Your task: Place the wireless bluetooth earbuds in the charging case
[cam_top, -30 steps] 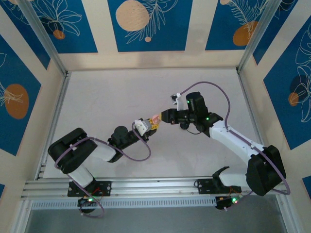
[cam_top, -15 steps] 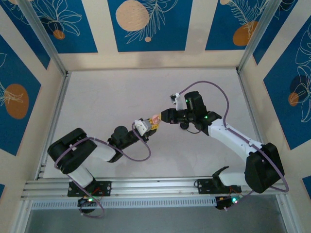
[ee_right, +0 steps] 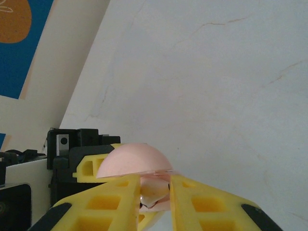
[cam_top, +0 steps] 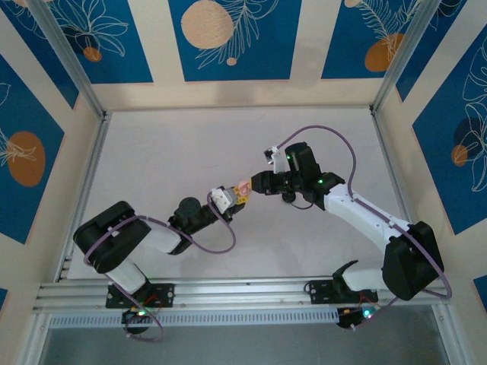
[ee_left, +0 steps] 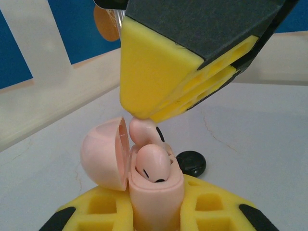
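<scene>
Hardly moved since a second ago, right gripper (cam_top: 254, 183) tip to tip with left gripper (cam_top: 231, 197) at mid-table in top view, bare table (cam_top: 167, 152) open all round. Left wrist view: left gripper clamped on pink charging case (ee_left: 155, 197), lid (ee_left: 102, 159) swung open leftward, one pink earbud (ee_left: 153, 162) seated, second earbud (ee_left: 143, 130) at the rim under right fingertip (ee_left: 154, 82), black disc (ee_left: 191, 162) just behind. Right wrist view: right fingers (ee_right: 202, 202) pinched on that second earbud (ee_right: 154, 196) beside lid's edge.

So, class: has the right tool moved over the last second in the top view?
No: the right tool has stayed practically in place.
</scene>
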`<action>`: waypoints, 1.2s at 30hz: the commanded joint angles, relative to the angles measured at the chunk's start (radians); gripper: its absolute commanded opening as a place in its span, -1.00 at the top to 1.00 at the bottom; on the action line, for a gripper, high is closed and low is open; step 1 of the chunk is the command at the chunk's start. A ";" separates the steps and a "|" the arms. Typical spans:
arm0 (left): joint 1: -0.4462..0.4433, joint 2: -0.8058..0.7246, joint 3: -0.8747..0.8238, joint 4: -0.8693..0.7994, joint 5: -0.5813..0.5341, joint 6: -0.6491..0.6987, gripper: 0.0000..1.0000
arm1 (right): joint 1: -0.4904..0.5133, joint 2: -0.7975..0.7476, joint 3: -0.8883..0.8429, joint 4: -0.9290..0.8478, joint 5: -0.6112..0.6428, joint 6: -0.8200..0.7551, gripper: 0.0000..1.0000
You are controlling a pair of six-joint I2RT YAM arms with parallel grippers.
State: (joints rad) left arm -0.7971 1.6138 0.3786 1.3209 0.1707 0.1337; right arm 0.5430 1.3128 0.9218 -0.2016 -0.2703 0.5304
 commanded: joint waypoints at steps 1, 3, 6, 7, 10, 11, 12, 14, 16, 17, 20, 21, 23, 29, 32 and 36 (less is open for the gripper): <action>-0.013 -0.032 -0.006 0.052 -0.005 0.012 0.75 | 0.011 0.000 0.020 -0.080 0.018 -0.028 0.55; -0.014 -0.033 -0.006 0.051 -0.006 0.012 0.75 | 0.012 -0.004 0.017 -0.088 0.020 -0.029 0.55; -0.013 -0.034 -0.007 0.049 -0.007 0.012 0.75 | 0.012 -0.009 0.016 -0.090 0.013 -0.033 0.55; -0.013 -0.034 -0.007 0.048 -0.006 0.012 0.75 | 0.013 -0.011 0.016 -0.088 0.008 -0.033 0.55; -0.014 -0.037 -0.007 0.044 -0.004 0.012 0.75 | 0.012 -0.011 0.016 -0.087 -0.002 -0.033 0.55; -0.013 -0.037 -0.007 0.043 -0.004 0.012 0.75 | 0.013 -0.012 0.016 -0.084 -0.006 -0.033 0.54; -0.013 -0.037 -0.007 0.043 -0.003 0.012 0.75 | 0.012 -0.012 0.016 -0.081 -0.011 -0.032 0.53; -0.013 -0.038 -0.007 0.042 -0.002 0.012 0.75 | 0.011 -0.014 0.017 -0.075 -0.025 -0.032 0.53; -0.013 -0.041 -0.007 0.040 0.000 0.012 0.75 | 0.012 -0.016 0.019 -0.075 -0.036 -0.029 0.53; -0.013 -0.043 -0.007 0.038 0.000 0.012 0.75 | 0.011 -0.018 0.018 -0.076 -0.038 -0.029 0.52; -0.013 -0.045 -0.007 0.036 0.000 0.012 0.75 | 0.011 -0.032 0.014 -0.085 -0.021 -0.035 0.44; -0.013 -0.045 -0.007 0.037 -0.001 0.012 0.75 | 0.011 -0.038 0.012 -0.085 -0.013 -0.038 0.42; -0.013 -0.045 -0.007 0.037 0.000 0.012 0.75 | 0.009 -0.054 0.012 -0.091 -0.005 -0.043 0.37; -0.013 -0.045 -0.008 0.035 0.001 0.010 0.75 | -0.007 -0.079 0.023 -0.101 0.000 -0.058 0.32; -0.013 -0.046 -0.007 0.034 0.001 0.012 0.75 | -0.017 -0.074 0.034 -0.101 -0.010 -0.064 0.33; -0.013 -0.043 -0.006 0.033 0.001 0.012 0.75 | -0.017 -0.056 0.052 -0.101 -0.022 -0.073 0.43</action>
State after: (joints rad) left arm -0.7971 1.5913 0.3729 1.3197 0.1707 0.1337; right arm 0.5297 1.2533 0.9344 -0.2863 -0.2699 0.4808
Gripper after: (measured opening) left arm 0.176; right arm 0.291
